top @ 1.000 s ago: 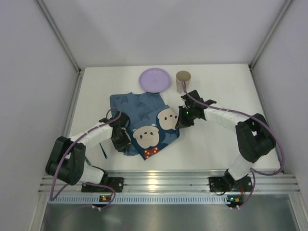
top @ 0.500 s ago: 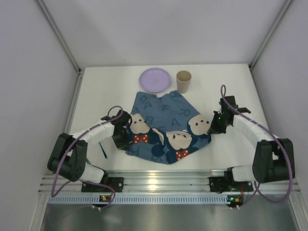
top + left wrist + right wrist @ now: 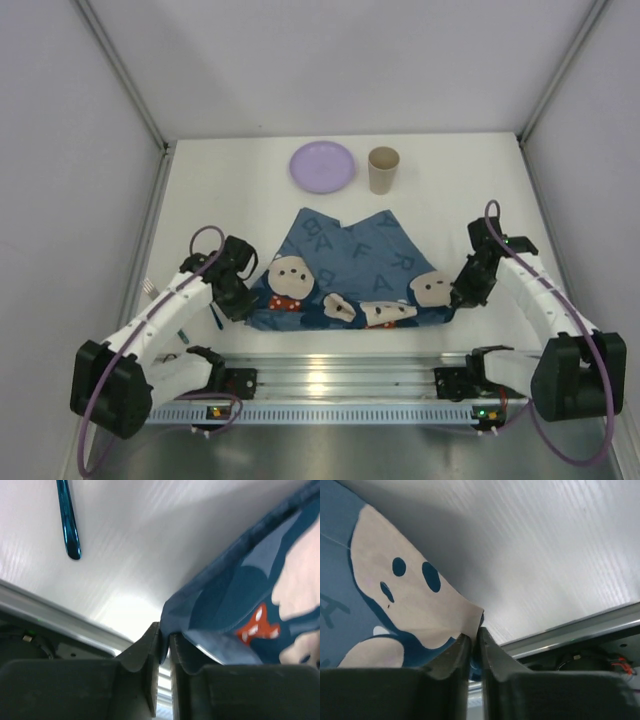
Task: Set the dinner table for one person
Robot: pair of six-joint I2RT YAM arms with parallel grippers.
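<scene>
The blue cartoon-mouse placemat (image 3: 350,265) lies spread on the white dinner table (image 3: 440,200), its near edge by the aluminium rail (image 3: 340,375). My left gripper (image 3: 243,297) is shut on the placemat's near left corner (image 3: 172,612). My right gripper (image 3: 459,296) is shut on its near right corner (image 3: 465,617). Both corners are lifted a little off the table. A purple plate (image 3: 322,165) and a tan cup (image 3: 383,169) stand at the far side.
A blue-handled utensil (image 3: 68,522) lies on the table left of the placemat, also in the top view (image 3: 215,317). White walls close in the table on three sides.
The right gripper has pulled the placemat toward the near rail and to the right, while the left gripper has barely shifted. The folded cloth has opened out wide.
</scene>
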